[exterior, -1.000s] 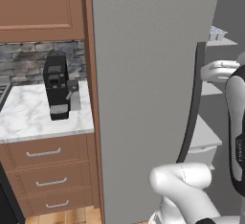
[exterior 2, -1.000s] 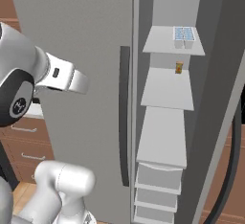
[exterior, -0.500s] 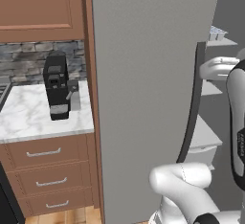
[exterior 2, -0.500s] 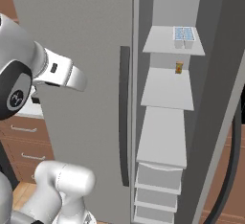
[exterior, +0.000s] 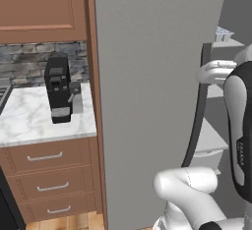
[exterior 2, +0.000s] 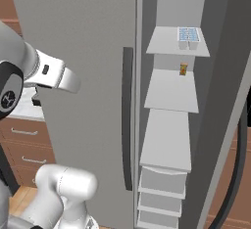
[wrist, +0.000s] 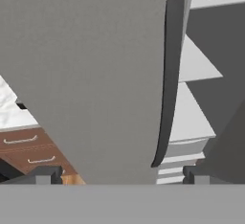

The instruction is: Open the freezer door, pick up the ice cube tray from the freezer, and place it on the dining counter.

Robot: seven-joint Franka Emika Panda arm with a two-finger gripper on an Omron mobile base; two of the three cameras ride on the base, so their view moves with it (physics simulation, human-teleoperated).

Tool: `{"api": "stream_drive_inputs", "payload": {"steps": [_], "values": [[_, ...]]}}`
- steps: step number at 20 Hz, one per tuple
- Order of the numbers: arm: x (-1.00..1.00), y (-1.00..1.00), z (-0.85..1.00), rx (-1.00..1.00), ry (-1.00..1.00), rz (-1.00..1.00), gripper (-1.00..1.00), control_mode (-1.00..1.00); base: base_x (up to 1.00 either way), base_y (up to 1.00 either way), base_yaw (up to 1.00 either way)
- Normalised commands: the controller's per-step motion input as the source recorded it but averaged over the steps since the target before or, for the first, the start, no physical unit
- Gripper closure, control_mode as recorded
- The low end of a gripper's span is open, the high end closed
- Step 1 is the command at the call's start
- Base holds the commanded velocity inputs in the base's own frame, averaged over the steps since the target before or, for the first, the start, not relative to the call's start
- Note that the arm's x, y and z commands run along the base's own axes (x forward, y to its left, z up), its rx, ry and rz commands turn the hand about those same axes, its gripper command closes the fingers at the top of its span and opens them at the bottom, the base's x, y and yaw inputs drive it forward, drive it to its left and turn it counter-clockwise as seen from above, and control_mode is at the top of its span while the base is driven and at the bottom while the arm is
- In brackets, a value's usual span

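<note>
Fingers (wrist: 119, 175) stood spread and empty before the tall matte grey freezer door (wrist: 91, 70). The small pale blue-white gridded ice cube tray (exterior 2: 188, 35) sat on the top freezer shelf (exterior 2: 171, 44); probably light, stiff and slippery, best pinched across a rim.

Glossy white arm (exterior: 189, 190), rounded tubular shells all the way up. Dark grey band at the joint (exterior: 242, 140) with small pale lettering, a black round cap (exterior 2: 9, 92) carrying a white logo, one small dark dot on the white link (exterior 2: 49, 72).
</note>
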Motion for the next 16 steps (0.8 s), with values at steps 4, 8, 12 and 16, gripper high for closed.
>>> {"api": "stream_drive_inputs", "payload": {"steps": [4, 8, 12, 16], "values": [[0.00, 0.03, -0.02, 0.00, 0.00, 0.00, -1.00, 1.00, 0.00, 0.00, 0.01], [0.00, 0.00, 0.00, 0.00, 0.00, 0.00, -1.00, 1.00, 0.00, -0.24, 0.03], [0.00, 0.00, 0.00, 0.00, 0.00, 0.00, -1.00, 1.00, 0.00, -0.74, 0.00], [0.00, 0.00, 0.00, 0.00, 0.00, 0.00, -1.00, 1.00, 0.00, -0.75, 0.00]]}}
